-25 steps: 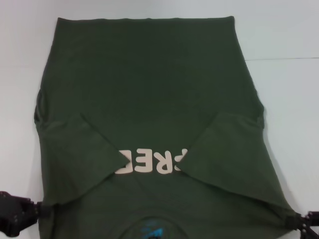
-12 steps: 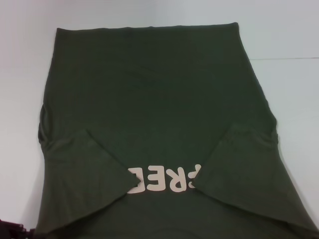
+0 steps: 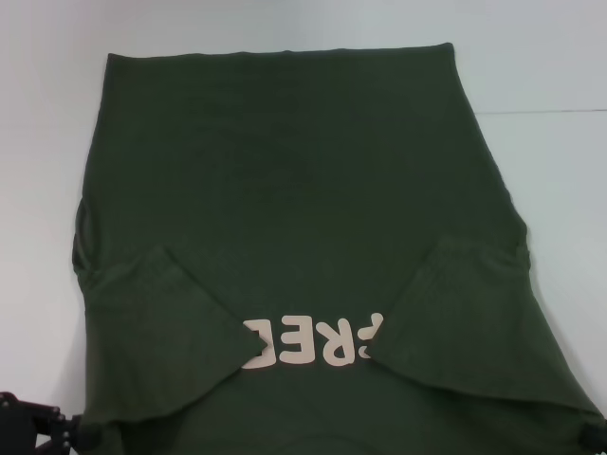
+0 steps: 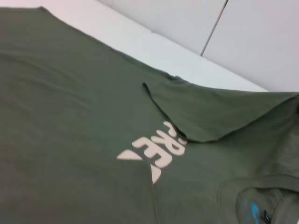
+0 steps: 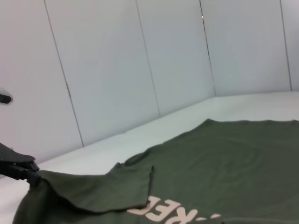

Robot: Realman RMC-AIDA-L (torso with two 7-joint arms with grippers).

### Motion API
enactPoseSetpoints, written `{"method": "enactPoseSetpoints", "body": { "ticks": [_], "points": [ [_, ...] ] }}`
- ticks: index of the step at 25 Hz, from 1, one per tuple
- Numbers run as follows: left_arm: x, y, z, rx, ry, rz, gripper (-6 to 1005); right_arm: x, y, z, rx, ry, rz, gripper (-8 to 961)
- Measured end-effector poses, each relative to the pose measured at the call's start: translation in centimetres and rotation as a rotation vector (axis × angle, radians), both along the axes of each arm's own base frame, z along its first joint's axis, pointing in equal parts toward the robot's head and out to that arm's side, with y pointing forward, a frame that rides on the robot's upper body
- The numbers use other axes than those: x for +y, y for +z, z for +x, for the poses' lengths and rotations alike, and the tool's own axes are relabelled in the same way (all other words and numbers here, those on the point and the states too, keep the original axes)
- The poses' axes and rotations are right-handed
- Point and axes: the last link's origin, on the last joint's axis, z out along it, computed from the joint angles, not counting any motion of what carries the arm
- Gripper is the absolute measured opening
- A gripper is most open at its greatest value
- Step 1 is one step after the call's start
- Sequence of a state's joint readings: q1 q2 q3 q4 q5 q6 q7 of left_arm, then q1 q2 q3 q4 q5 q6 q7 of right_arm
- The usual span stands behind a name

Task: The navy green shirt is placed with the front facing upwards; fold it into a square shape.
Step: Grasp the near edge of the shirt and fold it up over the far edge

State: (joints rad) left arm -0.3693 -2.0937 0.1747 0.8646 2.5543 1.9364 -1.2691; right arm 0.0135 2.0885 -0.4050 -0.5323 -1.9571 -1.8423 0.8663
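Shirt (image 3: 285, 190) position: the navy green shirt lies front up on the white table (image 3: 550, 76), hem at the far edge, collar toward me at the near edge, where the neck label (image 4: 252, 210) shows in the left wrist view. Both sleeves are folded inward over the chest, so that their tips cover the ends of the pale lettering (image 3: 308, 343).

Left gripper (image 3: 52, 434): at the near left corner, at the shoulder of the shirt. In the right wrist view it appears pinched on the cloth, the fabric rising in a tented edge to its tip; I judge it closed on the shoulder.

Right gripper (image 3: 595, 436): barely inside the near right corner of the head view, against the other shoulder. I cannot tell how its fingers stand.

Step in hand, as I judge it: sleeves are done, and the lengthwise fold is starting, with both shoulders taken up.

Next move calls for: lifting both near corners together, level with each other, and carrying them far toward the hem so the collar end lands square on it. Uneven travel would skew the fold, and the tucked sleeves could slip out.
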Motion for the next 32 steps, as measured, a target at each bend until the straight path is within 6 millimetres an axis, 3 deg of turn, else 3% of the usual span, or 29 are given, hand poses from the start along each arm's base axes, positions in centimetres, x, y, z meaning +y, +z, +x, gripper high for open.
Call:
{"method": "enactPoseSetpoints", "body": {
  "ticks": [7,17,32],
  "points": [
    [-0.2,1.1,0.0,-0.051,-0.064,0.146,77,-0.3,1.5,0.0,0.035,-0.004,0.097,26],
    [-1.9,1.5,0.2,-0.081,-0.147,0.175,83,-1.8,2.1,0.0,0.045,0.005,0.162,26],
    [-1.1,2.1,-0.8,-0.09,-0.085,0.345,93,0.6,1.8,-0.4,0.077,0.002,0.198,27]
  ]
}}
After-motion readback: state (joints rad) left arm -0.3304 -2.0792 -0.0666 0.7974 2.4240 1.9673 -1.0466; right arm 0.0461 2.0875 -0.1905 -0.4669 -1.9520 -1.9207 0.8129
